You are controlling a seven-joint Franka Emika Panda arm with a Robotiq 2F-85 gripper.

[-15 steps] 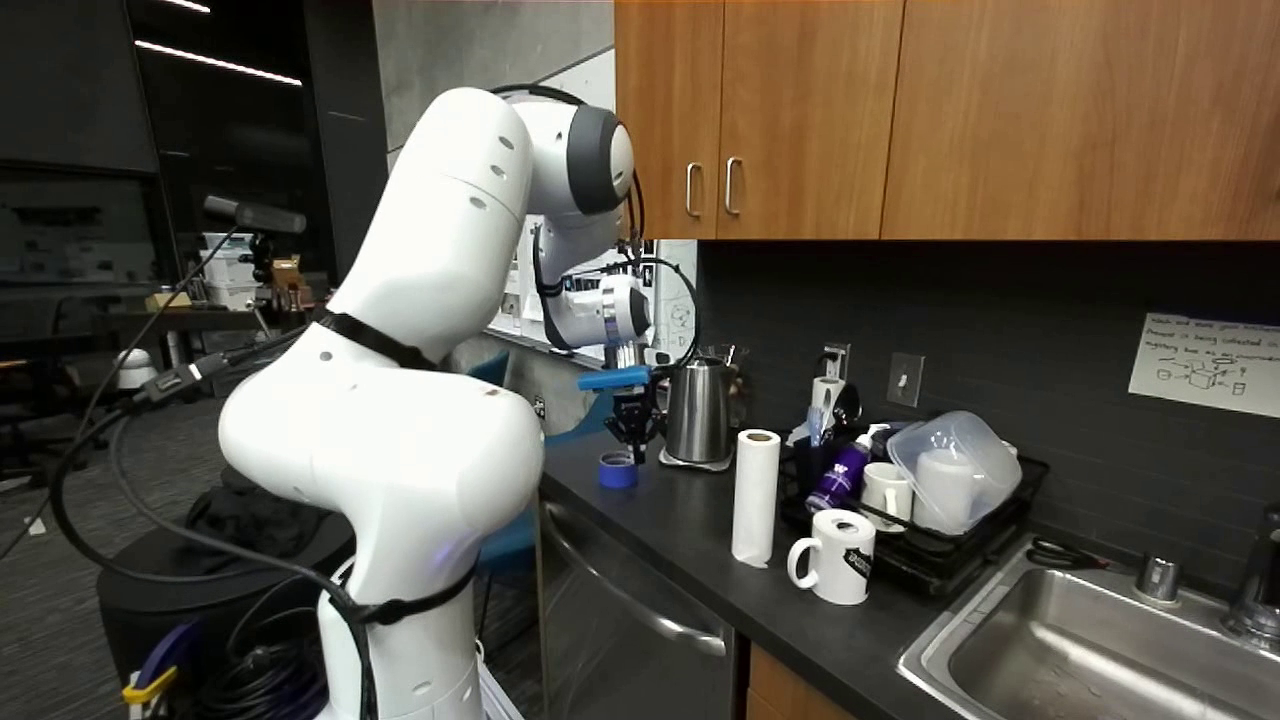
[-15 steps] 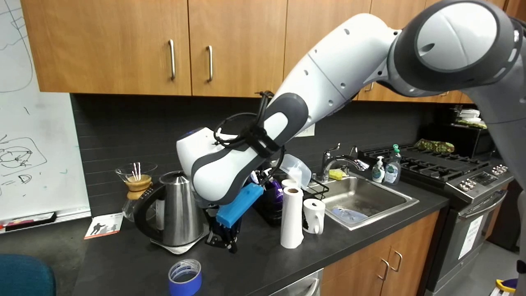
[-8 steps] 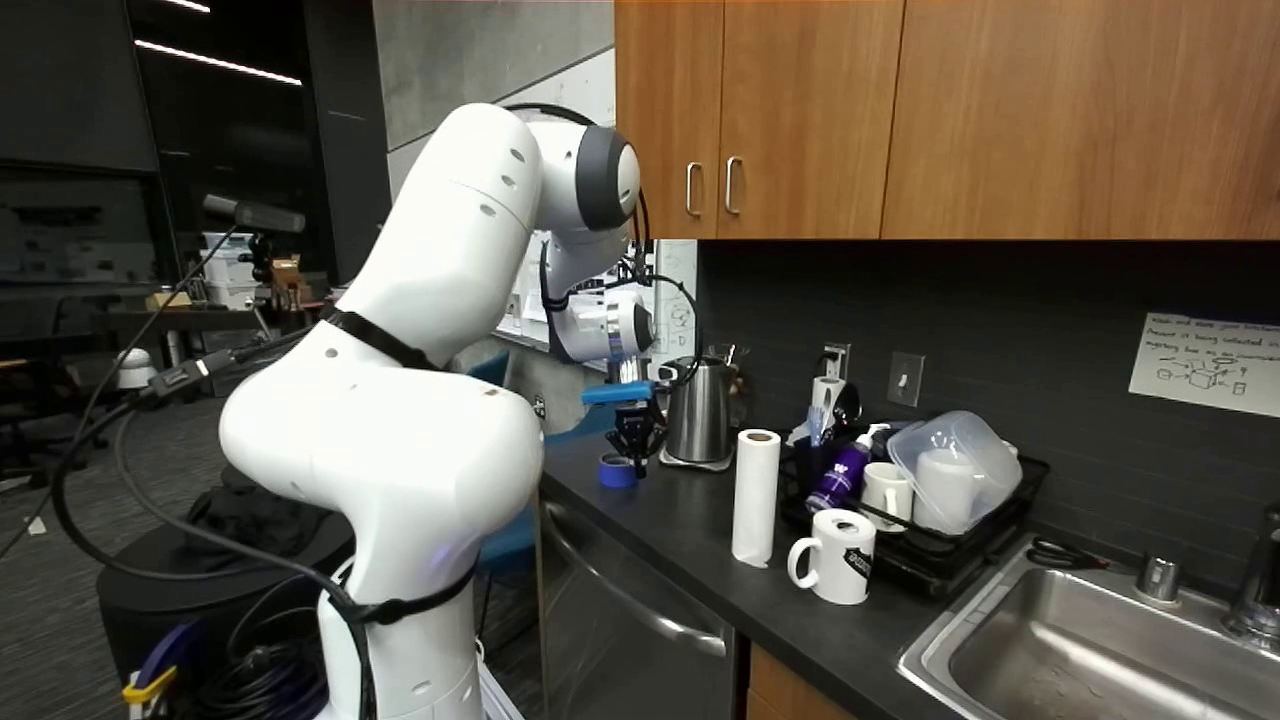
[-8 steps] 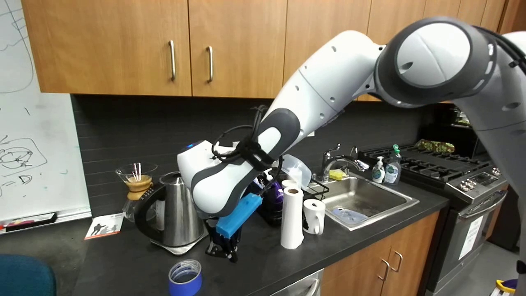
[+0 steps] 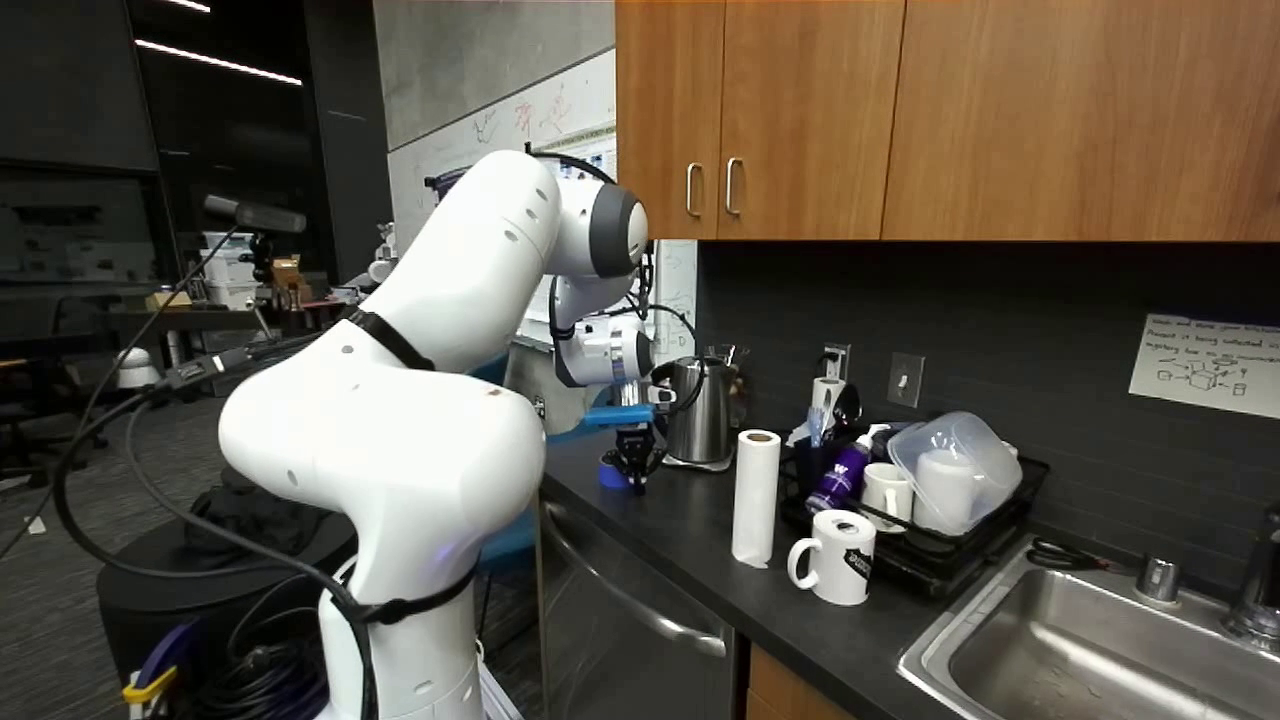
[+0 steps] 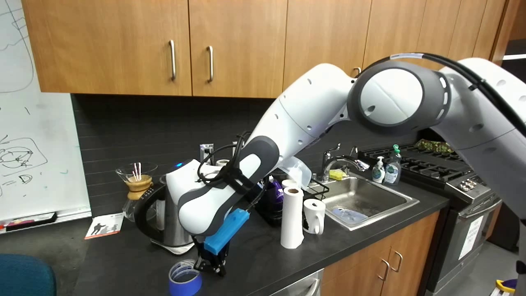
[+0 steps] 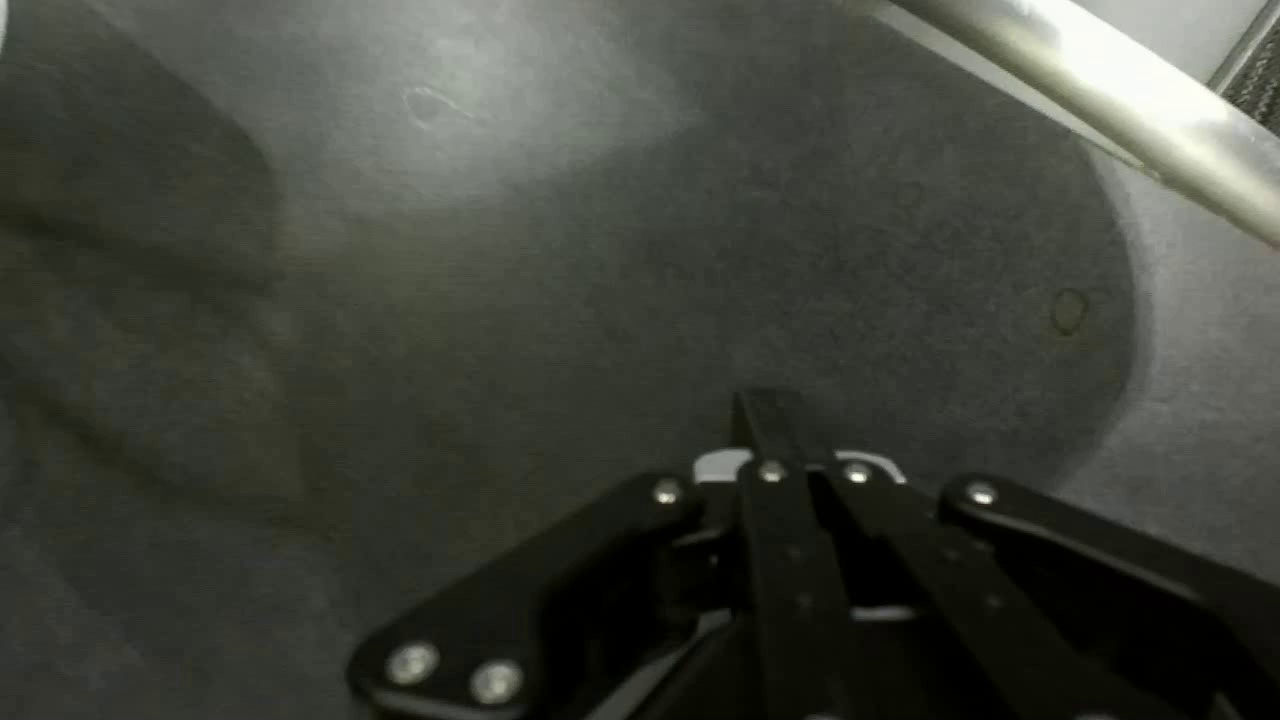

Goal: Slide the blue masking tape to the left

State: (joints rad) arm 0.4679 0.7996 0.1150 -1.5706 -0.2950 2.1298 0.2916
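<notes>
Blue masking tape (image 6: 185,287) just beside closed jaws.

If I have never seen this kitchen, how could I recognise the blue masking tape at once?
On the dark countertop, find the steel kettle. In an exterior view, the blue masking tape sits in front, beside the gripper. It is a low, bright blue ring, unlike the tall white paper roll.

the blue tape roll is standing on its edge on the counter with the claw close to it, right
No, not on its edge: the blue tape roll lies flat, as an exterior view looking down into it shows. It is on the counter, with the claw close to it.
</notes>
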